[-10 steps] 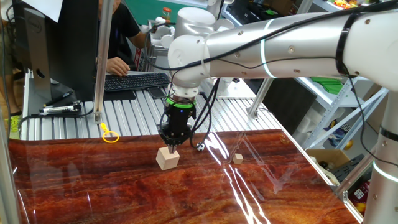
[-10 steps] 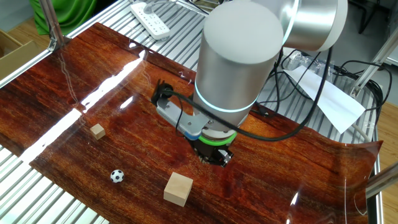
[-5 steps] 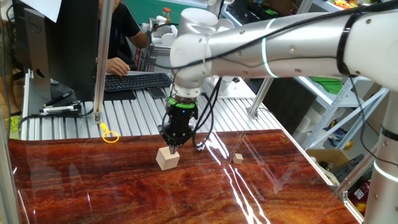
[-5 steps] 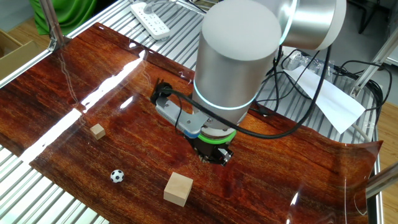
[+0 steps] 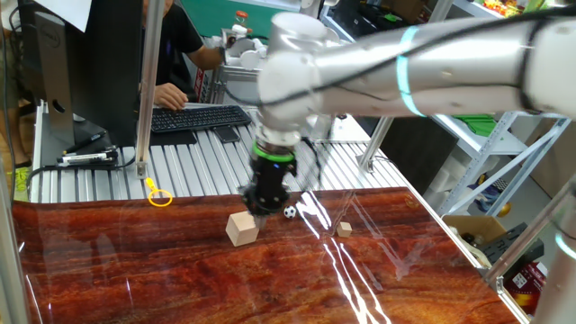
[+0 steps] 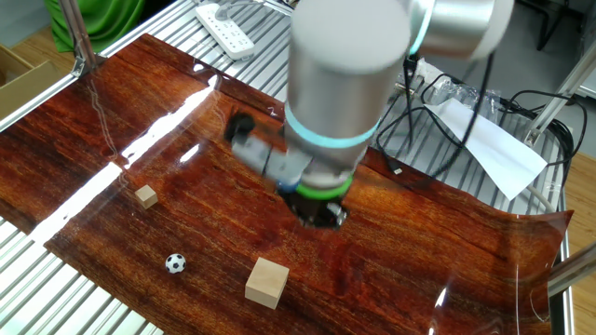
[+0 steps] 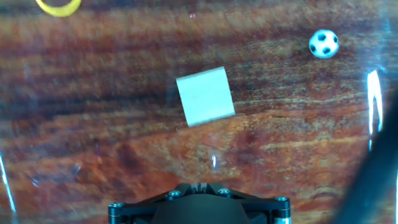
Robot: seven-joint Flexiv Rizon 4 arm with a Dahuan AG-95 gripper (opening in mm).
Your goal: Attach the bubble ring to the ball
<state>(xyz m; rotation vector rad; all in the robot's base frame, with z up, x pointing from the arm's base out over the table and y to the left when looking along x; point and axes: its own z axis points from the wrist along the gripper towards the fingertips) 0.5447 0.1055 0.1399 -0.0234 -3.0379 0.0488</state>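
The bubble ring [image 5: 160,197], a small yellow loop, lies at the table's back edge, left of the arm; in the hand view it shows cut off at the top left [image 7: 58,6]. The ball [image 5: 289,212], black and white, sits just right of my gripper [image 5: 261,209] and shows in the other fixed view [image 6: 175,263] and the hand view [image 7: 323,43]. My gripper [image 6: 317,216] hangs low over the wood, blurred by motion, holding nothing. Its fingers look closed together. In the hand view only the gripper's dark base [image 7: 199,202] shows.
A large tan cube [image 5: 242,229] lies just below my gripper, also in the other fixed view [image 6: 267,282] and the hand view [image 7: 205,96]. A small tan cube [image 5: 344,229] lies to the right. A metal post [image 5: 144,90] stands behind the ring. A person types at a keyboard [image 5: 193,117].
My arm has swung right, toward the ball, and is blurred by motion now. The cubes, ball and ring have not moved.
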